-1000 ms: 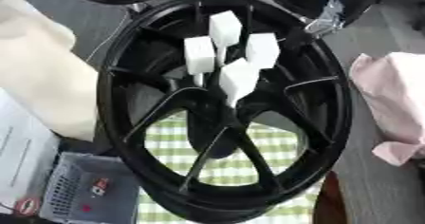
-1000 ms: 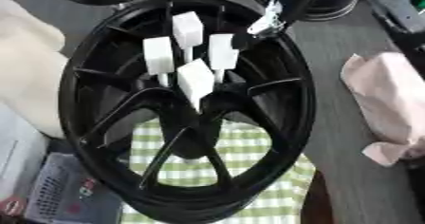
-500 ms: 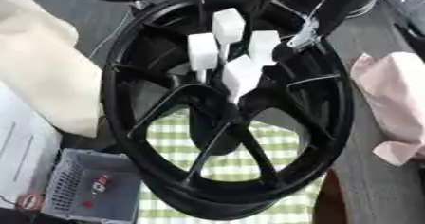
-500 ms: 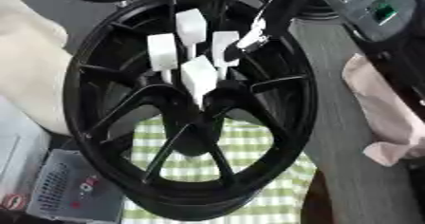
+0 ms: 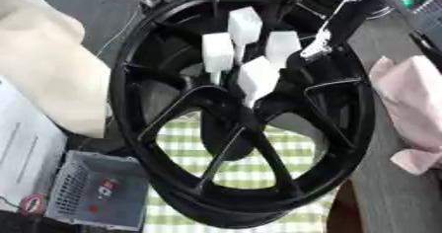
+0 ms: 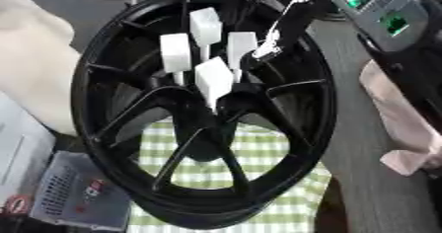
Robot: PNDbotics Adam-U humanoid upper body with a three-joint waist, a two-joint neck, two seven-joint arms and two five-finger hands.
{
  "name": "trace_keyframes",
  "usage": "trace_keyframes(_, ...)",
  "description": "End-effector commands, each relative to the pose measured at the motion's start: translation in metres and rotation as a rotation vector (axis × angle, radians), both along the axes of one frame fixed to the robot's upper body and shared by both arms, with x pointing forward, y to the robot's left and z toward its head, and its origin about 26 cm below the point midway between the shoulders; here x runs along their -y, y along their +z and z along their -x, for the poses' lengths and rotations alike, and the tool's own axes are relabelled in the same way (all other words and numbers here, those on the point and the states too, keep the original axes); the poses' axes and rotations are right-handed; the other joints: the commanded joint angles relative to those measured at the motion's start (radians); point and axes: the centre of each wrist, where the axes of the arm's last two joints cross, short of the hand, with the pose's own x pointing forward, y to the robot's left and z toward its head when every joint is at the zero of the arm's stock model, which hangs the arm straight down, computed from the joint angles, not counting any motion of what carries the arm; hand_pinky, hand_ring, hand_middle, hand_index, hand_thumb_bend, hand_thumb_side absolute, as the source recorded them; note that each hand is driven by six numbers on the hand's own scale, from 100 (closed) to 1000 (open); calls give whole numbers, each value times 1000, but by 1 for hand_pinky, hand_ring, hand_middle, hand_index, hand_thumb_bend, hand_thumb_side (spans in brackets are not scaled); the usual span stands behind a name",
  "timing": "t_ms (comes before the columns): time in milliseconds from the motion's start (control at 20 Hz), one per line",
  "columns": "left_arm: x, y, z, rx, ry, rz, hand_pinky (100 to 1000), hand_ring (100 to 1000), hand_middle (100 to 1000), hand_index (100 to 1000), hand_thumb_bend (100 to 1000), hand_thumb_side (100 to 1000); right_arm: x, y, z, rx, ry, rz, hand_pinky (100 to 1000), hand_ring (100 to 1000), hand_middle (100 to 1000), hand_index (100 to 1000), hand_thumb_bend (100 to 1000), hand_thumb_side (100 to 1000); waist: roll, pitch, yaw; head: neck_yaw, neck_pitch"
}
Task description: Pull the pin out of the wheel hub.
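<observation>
A black wheel hub (image 5: 345, 128) lies tilted on a green-and-white checked cloth (image 5: 250, 165). Several white block-headed pins stand in its centre: a tall one at the back (image 5: 244, 24), one on the left (image 5: 217, 52), one on the right (image 5: 281, 47) and one in front (image 5: 257, 76). My right hand (image 5: 332, 27) reaches in from the upper right over the rim. Its black fingers are straight, and a black fingertip (image 5: 311, 53) sits just beside the right pin, right of it. I cannot tell if it touches. The left hand does not show.
A cream cloth bundle (image 5: 43, 64) lies left of the wheel and a pink cloth (image 5: 414, 103) to its right. A grey perforated box (image 5: 95, 190) and white paper (image 5: 21, 153) sit at the lower left. The grey part with green lights (image 6: 388, 15) at the upper right is my own right arm.
My right hand has moved down, its fingertip still beside the right pin. The pins stand as before. The view has shifted slightly.
</observation>
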Motion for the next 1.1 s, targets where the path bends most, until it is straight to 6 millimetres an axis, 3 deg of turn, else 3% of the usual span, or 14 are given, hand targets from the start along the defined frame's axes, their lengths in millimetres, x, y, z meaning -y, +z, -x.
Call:
trace_keyframes(50,1,8,2,32,-9,-14,631,623,566,668,602,565,4,6,-1,39,-17,18,843,752,673,762,618,267,2,-9,1,7,6)
trace_keyframes(600,2,9,1,33,-23,-16,633,625,568,670,602,569,4,4,-2,19,-34,-17,829,706,569,687,596,238,2,-3,1,16,6)
trace_keyframes(800,2,9,1,33,-23,-17,634,625,568,669,602,570,3,8,0,0,-42,-56,817,673,512,636,524,175,4,-5,0,18,6)
trace_keyframes(1000,2,8,1,30,-23,-14,634,625,568,669,602,571,1,6,1,-24,-43,-58,811,647,471,617,512,100,4,-5,2,17,6)
trace_keyframes(1100,2,8,1,31,-25,-14,635,625,568,669,601,572,1,7,2,-27,-41,-53,804,626,433,605,440,100,3,-5,2,17,6)
